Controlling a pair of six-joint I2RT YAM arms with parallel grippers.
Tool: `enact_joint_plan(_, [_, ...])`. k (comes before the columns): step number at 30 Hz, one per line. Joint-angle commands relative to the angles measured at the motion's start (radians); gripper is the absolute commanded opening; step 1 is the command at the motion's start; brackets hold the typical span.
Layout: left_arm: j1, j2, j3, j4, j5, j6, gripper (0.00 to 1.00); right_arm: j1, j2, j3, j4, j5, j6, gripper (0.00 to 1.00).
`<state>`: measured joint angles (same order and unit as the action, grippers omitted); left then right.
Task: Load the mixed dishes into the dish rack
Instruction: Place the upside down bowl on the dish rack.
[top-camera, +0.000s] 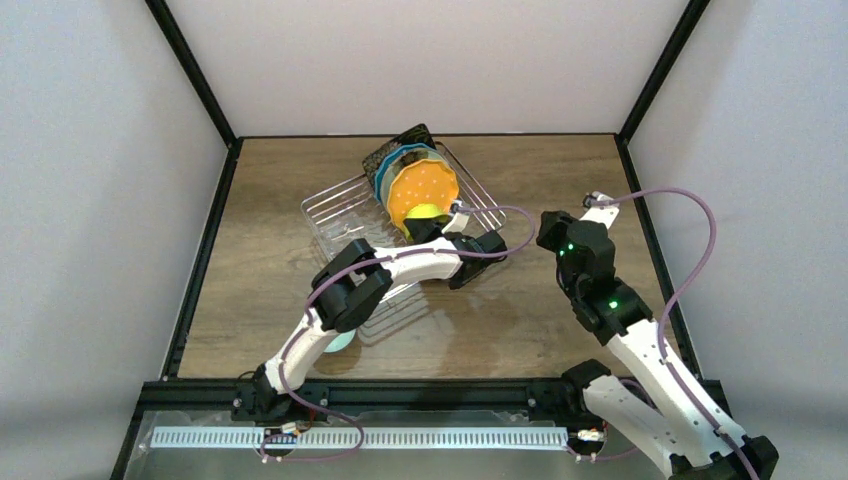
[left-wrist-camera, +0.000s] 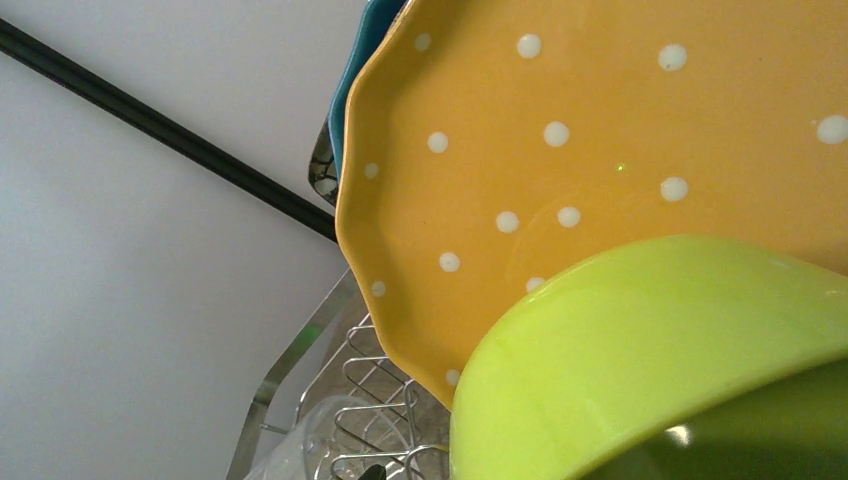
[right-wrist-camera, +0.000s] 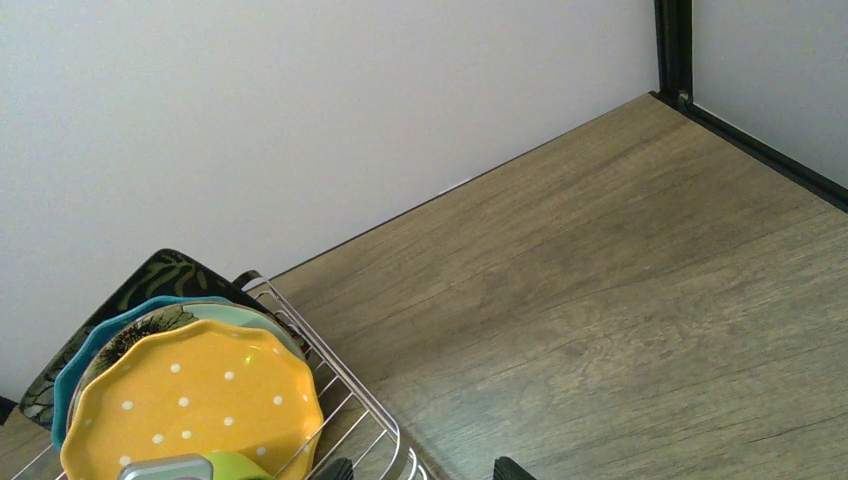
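The dish rack stands mid-table. In it, on edge, stand the black square floral plate, the teal plate, the mint flower plate and the orange dotted plate. My left gripper is shut on the yellow-green bowl and holds it against the front of the orange plate. The bowl is at the lower right of the left wrist view. The clear glass lies in the rack, lower left there. My right gripper is open and empty over the table by the rack's right rim.
A black frame rail edges the table, with white walls behind. The left arm's elbow hangs over the rack's near part. Something pale and round peeks out under that arm. Bare wood lies right of the rack.
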<state>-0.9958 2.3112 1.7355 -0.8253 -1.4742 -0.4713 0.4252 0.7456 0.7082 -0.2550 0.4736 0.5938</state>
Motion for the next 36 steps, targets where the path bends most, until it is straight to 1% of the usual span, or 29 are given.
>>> enact_joint_plan(1, [-0.016, 0.019, -0.007, -0.032, 0.071, -0.028, 0.52, -0.006, 0.011, 0.038, 0.027, 0.005, -0.006, 0.8])
enact_joint_plan(5, [-0.016, 0.008, 0.012, -0.058, 0.085, -0.048, 0.53, -0.006, 0.022, 0.052, 0.025, 0.007, -0.008, 0.8])
enact_joint_plan(8, [-0.016, -0.005, 0.017, -0.068, 0.092, -0.057, 0.56, -0.006, 0.031, 0.061, 0.025, 0.008, -0.008, 0.8])
enact_joint_plan(21, [-0.025, -0.064, 0.016, -0.099, 0.122, -0.084, 0.57, -0.006, 0.05, 0.09, 0.009, 0.007, 0.013, 0.8])
enact_joint_plan(32, [-0.026, -0.115, 0.016, -0.108, 0.115, -0.083, 0.57, -0.006, 0.081, 0.129, -0.002, 0.013, 0.004, 0.8])
enact_joint_plan(35, [-0.026, -0.125, 0.015, -0.115, 0.117, -0.089, 0.57, -0.005, 0.087, 0.138, -0.004, 0.019, -0.004, 0.8])
enact_joint_plan(36, [-0.026, -0.13, 0.015, -0.116, 0.117, -0.09, 0.59, -0.006, 0.089, 0.14, -0.005, 0.021, -0.005, 0.8])
